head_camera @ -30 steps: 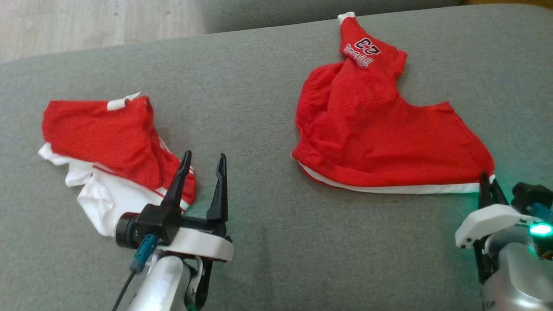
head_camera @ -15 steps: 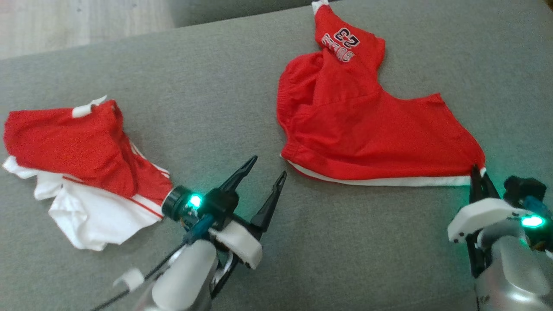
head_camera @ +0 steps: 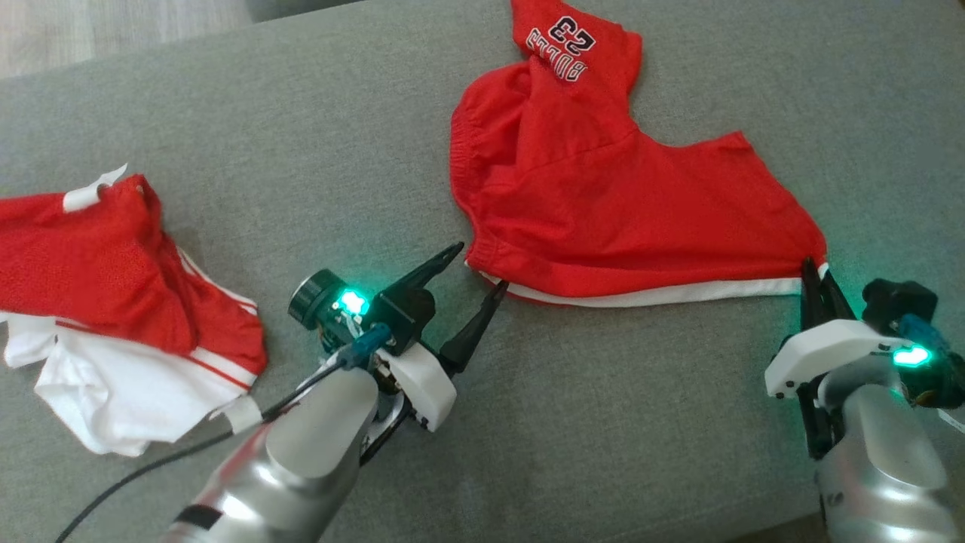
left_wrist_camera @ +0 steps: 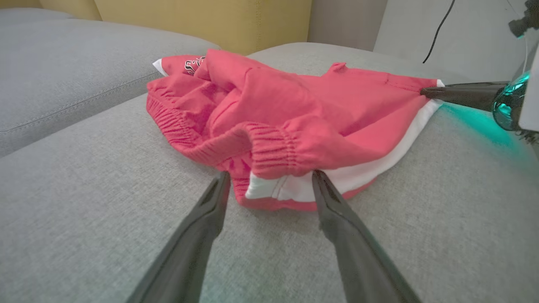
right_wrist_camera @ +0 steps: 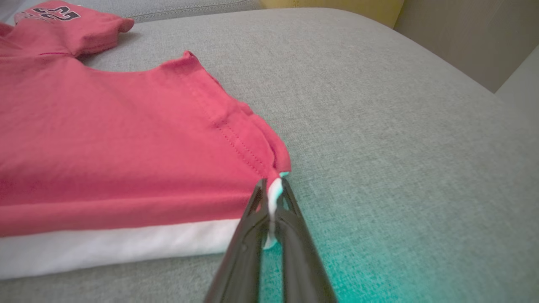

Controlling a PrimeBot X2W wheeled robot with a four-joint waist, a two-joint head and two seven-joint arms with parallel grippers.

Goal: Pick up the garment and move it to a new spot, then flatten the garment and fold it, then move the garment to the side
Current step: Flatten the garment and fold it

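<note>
The garment (head_camera: 603, 204) is a pair of red shorts with a white side stripe and a "23" print, lying rumpled on the grey couch. My right gripper (head_camera: 814, 270) is shut on the garment (right_wrist_camera: 126, 143) at its near right corner, where the white stripe (right_wrist_camera: 271, 195) is pinched between the fingers. My left gripper (head_camera: 479, 270) stands open at the garment's near left corner. In the left wrist view its two fingertips straddle the elastic waistband corner (left_wrist_camera: 273, 185) of the garment (left_wrist_camera: 294, 109), and the right gripper's fingers (left_wrist_camera: 459, 93) show at the far right.
A second red and white garment (head_camera: 113, 302) lies crumpled at the left of the couch seat (head_camera: 603, 422). Pale wood floor (head_camera: 113, 30) shows beyond the couch's far left edge. A yellow cushion (left_wrist_camera: 202, 21) stands behind the seat.
The head camera has shifted, sliding the whole picture left. My left arm has swung right from beside the crumpled garment to the shorts' left corner. The right gripper keeps its grip.
</note>
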